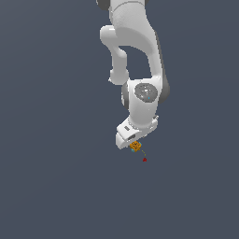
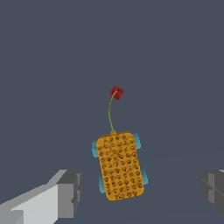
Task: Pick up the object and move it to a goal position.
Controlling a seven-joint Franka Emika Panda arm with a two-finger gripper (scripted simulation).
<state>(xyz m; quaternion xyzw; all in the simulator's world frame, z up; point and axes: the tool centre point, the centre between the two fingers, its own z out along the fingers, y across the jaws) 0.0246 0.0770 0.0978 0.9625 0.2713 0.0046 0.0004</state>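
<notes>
Orange block: one small oblong block (image 2: 120, 166), orange-yellow with a dark speckled pattern over its upper face.
Teal bits: four counted in the wrist view, two on each long side of the block, near its corners.
Strand: one thin dark-green strand (image 2: 110, 113) rising in a slight curve from one short end of the block.
Red speck: one small red cube (image 2: 116, 92) at the far end of the strand, well clear of the block itself.
Block's place: on the flat slate-grey ground (image 1: 51, 186), which shows no edge or corner in either view; in the exterior view the block (image 1: 135, 146) sits just under the arm's lowest part, with the red speck (image 1: 144, 159) trailing towards the exterior view's right.
Arm: one white jointed arm (image 1: 140, 60) coming down from the upper edge of the exterior view.
Tool: one tool (image 2: 140, 194), with two grey fingers (image 2: 70, 192) spread wide, released and grasping nothing.
Tool and block: the block lies between the two fingers, closer to one than the other, touching neither; its long axis runs roughly across the line joining them, a little tilted.
Height: whether the fingertips reach the ground cannot be told.
Containers: none counted.
</notes>
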